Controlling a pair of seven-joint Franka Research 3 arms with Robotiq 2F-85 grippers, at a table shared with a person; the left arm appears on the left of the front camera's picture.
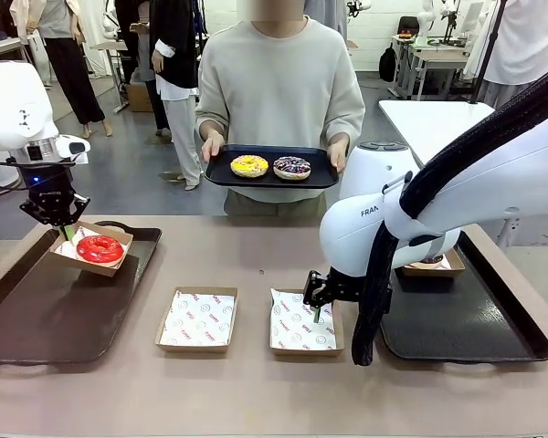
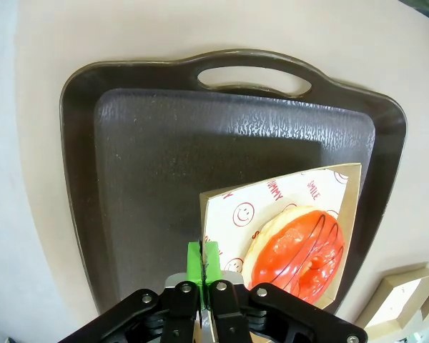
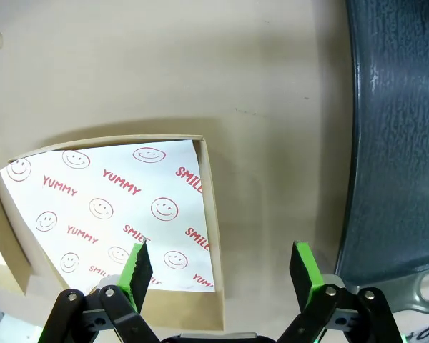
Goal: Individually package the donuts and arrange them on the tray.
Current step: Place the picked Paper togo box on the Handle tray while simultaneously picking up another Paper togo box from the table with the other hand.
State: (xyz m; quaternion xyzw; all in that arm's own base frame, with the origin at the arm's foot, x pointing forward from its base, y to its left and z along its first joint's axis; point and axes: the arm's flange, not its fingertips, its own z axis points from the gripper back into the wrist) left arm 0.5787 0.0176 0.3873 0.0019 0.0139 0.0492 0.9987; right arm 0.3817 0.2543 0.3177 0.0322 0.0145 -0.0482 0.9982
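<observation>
The red donut [image 1: 100,248] [image 2: 304,254] lies in a paper-lined box [image 1: 84,259] [image 2: 286,204] over the far part of the left tray [image 1: 46,310] [image 2: 200,143]. My left gripper [image 1: 62,222] [image 2: 205,263] is shut on that box's edge. Across the table, the person holds a black tray [image 1: 270,179] carrying the yellow donut [image 1: 249,166] and the purple-brown drizzled donut [image 1: 292,168]. The chocolate donut [image 1: 431,260] peeks out behind my right arm, in a box on the right tray [image 1: 475,319]. My right gripper [image 1: 318,310] [image 3: 222,266] is open, straddling the right wall of an empty box [image 1: 303,321] [image 3: 114,207].
A second empty paper-lined box [image 1: 197,319] sits at the table's middle, left of the other one. The right tray's edge [image 3: 400,143] runs close beside my right gripper. More people and tables stand in the background.
</observation>
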